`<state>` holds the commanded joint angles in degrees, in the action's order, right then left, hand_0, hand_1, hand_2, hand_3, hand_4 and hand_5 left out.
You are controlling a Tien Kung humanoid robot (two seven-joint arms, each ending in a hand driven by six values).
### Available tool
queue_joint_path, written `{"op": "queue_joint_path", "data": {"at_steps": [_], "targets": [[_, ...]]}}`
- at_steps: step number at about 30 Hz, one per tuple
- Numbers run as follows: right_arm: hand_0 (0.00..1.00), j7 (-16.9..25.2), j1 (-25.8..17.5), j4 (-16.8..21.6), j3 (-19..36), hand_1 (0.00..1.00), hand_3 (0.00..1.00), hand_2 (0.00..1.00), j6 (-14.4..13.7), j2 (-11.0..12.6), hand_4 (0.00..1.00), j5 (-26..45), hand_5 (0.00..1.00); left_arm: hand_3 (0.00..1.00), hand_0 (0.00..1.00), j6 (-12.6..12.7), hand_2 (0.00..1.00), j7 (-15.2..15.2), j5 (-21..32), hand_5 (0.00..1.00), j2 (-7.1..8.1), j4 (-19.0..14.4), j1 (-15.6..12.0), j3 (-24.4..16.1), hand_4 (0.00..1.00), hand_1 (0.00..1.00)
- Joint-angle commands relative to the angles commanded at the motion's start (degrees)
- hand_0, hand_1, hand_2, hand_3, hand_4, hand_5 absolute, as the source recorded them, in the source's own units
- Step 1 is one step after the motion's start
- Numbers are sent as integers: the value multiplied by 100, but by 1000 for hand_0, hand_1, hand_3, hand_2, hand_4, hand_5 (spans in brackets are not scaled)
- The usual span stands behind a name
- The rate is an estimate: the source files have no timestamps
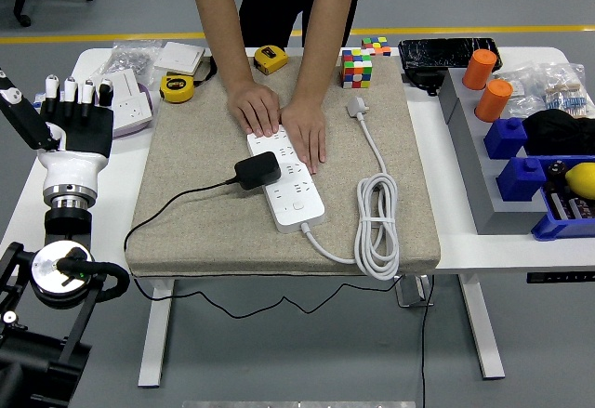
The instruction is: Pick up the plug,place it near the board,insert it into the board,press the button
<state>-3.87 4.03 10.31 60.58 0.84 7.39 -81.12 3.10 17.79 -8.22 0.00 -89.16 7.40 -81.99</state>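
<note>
Left hand [72, 120] raised at the table's left edge, fingers curling closed, empty.

Head view: black plug [257, 170] seated in the white board [288, 174] on the beige mat [186, 194]. A person's two hands [279, 120] press the board's far end. White cable [376, 231] coiled right; Rubik's cube [356, 67] and yellow tape measures [177, 87] behind.

White board [287, 179], black plug [257, 170], beige mat [195, 157], white counter [446, 185], multicoloured cube [356, 67], orange cylinders [481, 69], blue bins [521, 177].
</note>
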Motion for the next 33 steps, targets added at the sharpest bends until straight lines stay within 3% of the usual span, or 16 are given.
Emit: {"op": "queue_joint_path", "data": {"at_steps": [18, 33], "targets": [[816, -4, 7, 0, 37, 718, 607, 695, -2, 0, 883, -18, 566, 27, 60, 34, 15, -17, -129, 610, 0, -47, 81, -65, 998, 2], [816, -1, 1, 0, 48, 719, 607, 695, -6, 9, 883, -17, 567, 2, 59, 139, 3, -77, -685, 604, 0, -14, 130, -173, 992, 2]]}}
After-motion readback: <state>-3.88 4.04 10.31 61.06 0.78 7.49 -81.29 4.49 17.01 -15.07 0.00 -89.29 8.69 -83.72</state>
